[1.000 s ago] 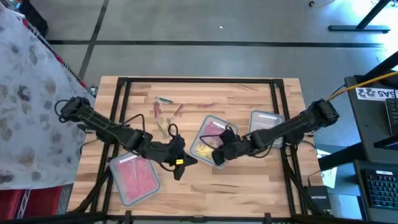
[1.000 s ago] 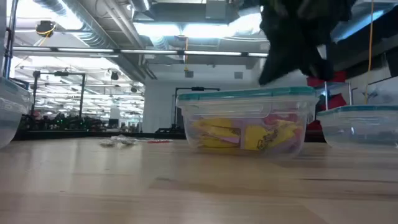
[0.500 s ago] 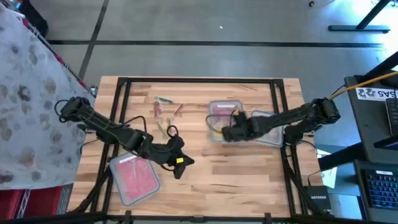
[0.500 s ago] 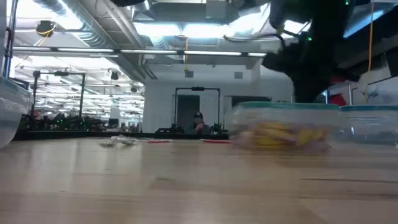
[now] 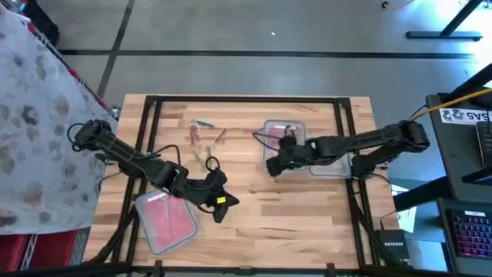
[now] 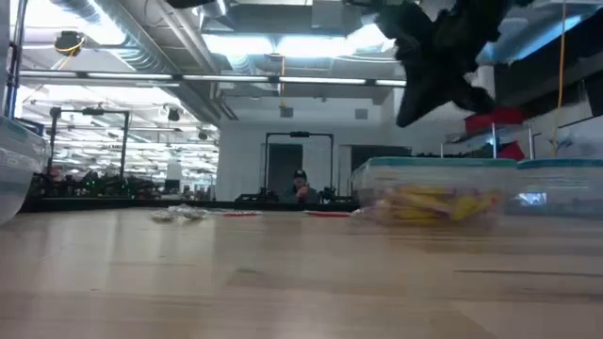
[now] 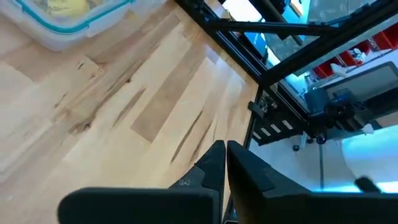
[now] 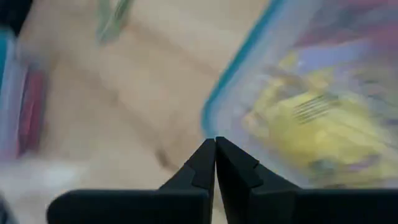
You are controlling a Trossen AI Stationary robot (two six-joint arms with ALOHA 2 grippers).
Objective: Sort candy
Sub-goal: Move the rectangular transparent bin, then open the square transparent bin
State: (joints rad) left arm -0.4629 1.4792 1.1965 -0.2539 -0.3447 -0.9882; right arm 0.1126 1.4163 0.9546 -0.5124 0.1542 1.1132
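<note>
Box (image 5: 283,137) with yellow candy (image 6: 429,201) slid further back since a second ago. Your right gripper (image 5: 272,165) lifted off, hangs by box's near edge, fingers together, holding nothing. Left gripper (image 5: 223,206) same spot by pink box (image 5: 165,221), fingers together. Loose candy (image 5: 204,140) at table's (image 5: 292,223) back.

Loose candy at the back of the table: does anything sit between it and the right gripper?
Nothing visible does. The loose candy lies on bare wood left of the container of yellow candy. The right gripper, shut, hangs at that container's near-left corner, with open table between. The left gripper, also shut, sits nearer the front.
</note>
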